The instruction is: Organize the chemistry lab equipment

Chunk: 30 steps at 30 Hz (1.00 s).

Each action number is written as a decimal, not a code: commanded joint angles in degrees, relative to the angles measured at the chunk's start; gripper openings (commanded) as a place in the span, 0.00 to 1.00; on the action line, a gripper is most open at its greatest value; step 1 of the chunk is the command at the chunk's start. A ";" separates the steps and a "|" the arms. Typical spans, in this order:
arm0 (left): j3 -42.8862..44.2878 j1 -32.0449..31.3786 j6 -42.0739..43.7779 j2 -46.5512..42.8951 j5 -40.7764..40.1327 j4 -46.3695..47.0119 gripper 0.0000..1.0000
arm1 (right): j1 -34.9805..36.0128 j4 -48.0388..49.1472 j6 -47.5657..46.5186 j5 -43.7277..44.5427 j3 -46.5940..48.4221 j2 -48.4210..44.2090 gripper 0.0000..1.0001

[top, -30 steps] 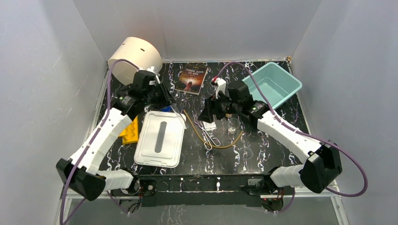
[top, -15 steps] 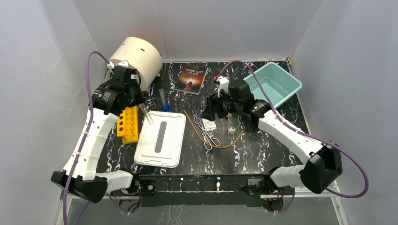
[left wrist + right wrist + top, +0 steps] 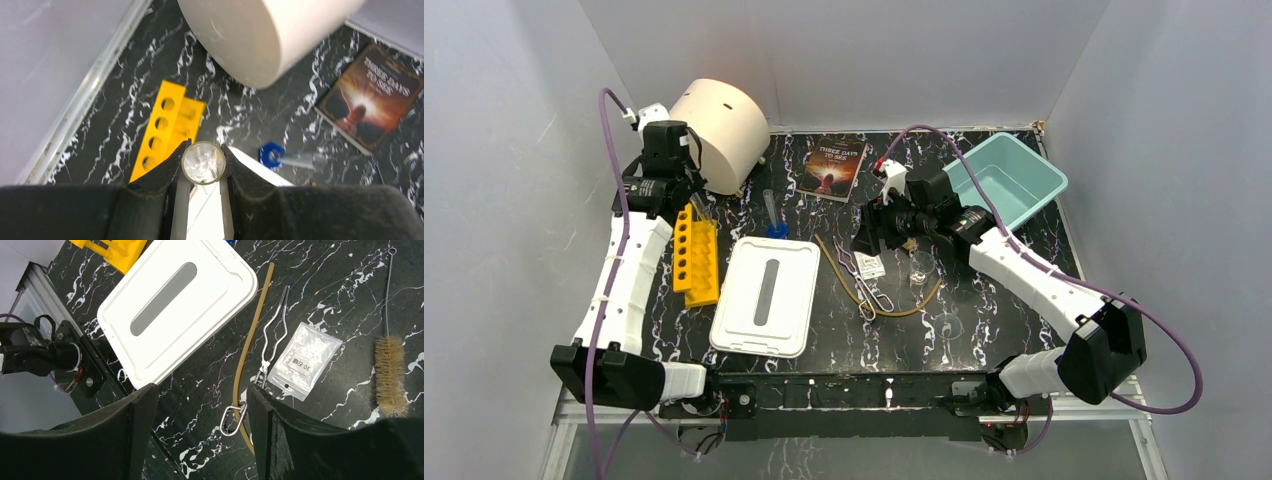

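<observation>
My left gripper is shut on a clear test tube, held upright over the far end of the yellow tube rack, which also shows in the left wrist view. A clear blue-ended tube stands by the white lid. My right gripper is open and empty, hovering over the metal tongs, tan rubber tubing, white packet and brown brush. A small glass beaker and a dish stand nearby.
A big cream cylinder lies at the back left, close behind my left gripper. A dark-covered book lies at the back middle. A teal bin stands at the back right.
My left arm has swung left and back from over the white lid, carrying the clear tube to above the yellow rack. My right gripper has barely shifted.
</observation>
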 commanded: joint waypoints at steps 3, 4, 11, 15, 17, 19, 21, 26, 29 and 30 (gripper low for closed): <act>-2.64 2.58 6.20 1.20 -7.29 14.84 0.01 | -0.43 3.04 -0.63 -2.10 2.59 -0.67 0.73; -2.33 3.10 6.43 2.15 -7.46 15.38 0.01 | -0.53 3.26 -0.60 -2.20 2.60 -0.72 0.73; -3.20 10.08 5.30 5.36 -3.05 19.13 0.02 | -0.73 3.58 -1.39 -3.00 2.91 1.27 0.73; -5.67 12.00 5.09 5.56 -0.49 22.64 0.03 | -0.75 2.77 -1.65 -2.50 3.42 2.82 0.72; -6.65 12.35 5.46 5.96 -0.52 24.25 0.03 | -0.71 2.43 -1.92 -2.31 3.67 3.17 0.72; -7.93 12.64 5.73 5.82 -0.36 26.20 0.04 | -0.71 2.21 -1.98 -2.05 3.78 3.58 0.72; -9.86 12.76 6.50 5.45 0.36 28.37 0.04 | -0.73 1.73 -1.85 -2.25 4.16 4.16 0.72; -13.84 12.89 8.17 4.50 -0.05 32.81 0.04 | -0.75 0.97 -1.76 -2.27 5.41 5.64 0.72; -15.32 12.85 9.39 4.29 -1.19 34.60 0.04 | -0.69 1.22 -1.41 -3.09 5.85 6.71 0.71; -15.92 12.96 9.84 4.08 -1.28 35.72 0.04 | -0.72 1.33 -1.30 -3.27 6.02 7.14 0.71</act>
